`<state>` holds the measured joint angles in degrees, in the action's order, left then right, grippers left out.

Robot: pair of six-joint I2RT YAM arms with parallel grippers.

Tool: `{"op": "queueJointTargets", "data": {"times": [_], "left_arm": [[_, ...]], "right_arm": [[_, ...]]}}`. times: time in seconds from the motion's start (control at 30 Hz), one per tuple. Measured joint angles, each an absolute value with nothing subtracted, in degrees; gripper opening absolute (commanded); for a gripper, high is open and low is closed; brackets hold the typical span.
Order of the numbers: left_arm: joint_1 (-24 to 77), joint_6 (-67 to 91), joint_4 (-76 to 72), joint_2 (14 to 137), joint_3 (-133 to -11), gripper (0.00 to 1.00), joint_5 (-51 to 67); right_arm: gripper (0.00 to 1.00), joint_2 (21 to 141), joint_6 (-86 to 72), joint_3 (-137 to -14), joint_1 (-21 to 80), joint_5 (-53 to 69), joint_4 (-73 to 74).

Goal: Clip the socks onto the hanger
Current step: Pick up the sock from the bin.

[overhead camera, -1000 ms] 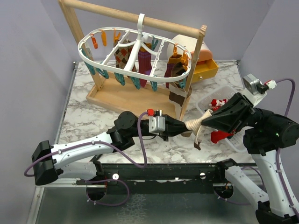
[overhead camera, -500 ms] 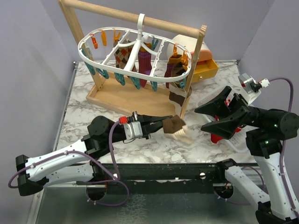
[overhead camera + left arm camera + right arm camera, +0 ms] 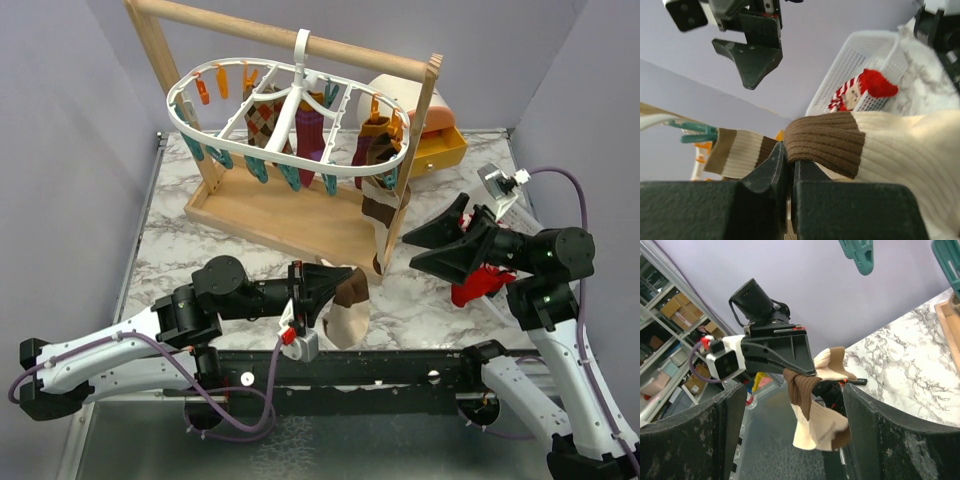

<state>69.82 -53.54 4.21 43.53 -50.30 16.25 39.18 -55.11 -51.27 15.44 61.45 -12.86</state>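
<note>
My left gripper (image 3: 335, 284) is shut on the brown cuff of a cream-and-brown sock (image 3: 347, 303), which hangs over the table's near edge. The left wrist view shows the jaws (image 3: 788, 156) pinching that cuff (image 3: 825, 142). My right gripper (image 3: 410, 251) stands open to the right of the sock, apart from it, with nothing between its fingers; in its wrist view the sock (image 3: 816, 424) dangles beyond the open gripper (image 3: 792, 437). The white oval hanger (image 3: 297, 92) hangs on the wooden bar with an argyle sock (image 3: 265, 118), a maroon sock (image 3: 308, 132) and a brown-striped sock (image 3: 372, 145) clipped on it.
The wooden rack's tray (image 3: 270, 212) stands at the back centre. A yellow drawer box (image 3: 442, 150) sits behind it on the right. A white slatted basket (image 3: 875, 45) under the right arm holds a red-and-white sock (image 3: 860, 92). Teal clips (image 3: 859, 254) hang above the right gripper.
The right gripper let go of the cream-and-brown sock, opened wide and moved a little to the left. The left arm pulled the sock to the left and turned it.
</note>
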Motion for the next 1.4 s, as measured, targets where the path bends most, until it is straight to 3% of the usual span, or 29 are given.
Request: {"op": "queueJointTargets", "data": {"times": [0.27, 0.43, 0.77, 1.07, 1.17, 1.4], "left_arm": [[75.1, -78.8, 2.6, 46.2, -46.2, 0.0, 10.9], [79.2, -90.6, 1.4, 48.8, -44.9, 0.0, 5.6], [83.4, -102.6, 3.0, 51.4, -48.3, 0.0, -0.3], [84.3, -108.6, 6.4, 55.3, -54.0, 0.0, -1.1], [84.5, -109.8, 6.7, 56.5, -55.2, 0.0, -1.0], [84.5, -110.8, 8.1, 57.4, -55.4, 0.0, -1.1]], "right_arm": [[0.83, 43.0, -60.2, -50.6, 16.5, 61.1, -17.0], [0.83, 46.5, -58.3, -53.4, 17.6, 60.3, -11.4], [0.8, 51.1, -56.3, -54.6, 20.1, 59.5, -1.3], [0.72, 53.3, -54.6, -56.0, 23.9, 59.4, 3.4], [0.63, 54.3, -54.6, -56.3, 26.3, 59.4, 3.3], [0.18, 55.6, -53.9, -57.2, 30.4, 59.4, 3.2]]}}
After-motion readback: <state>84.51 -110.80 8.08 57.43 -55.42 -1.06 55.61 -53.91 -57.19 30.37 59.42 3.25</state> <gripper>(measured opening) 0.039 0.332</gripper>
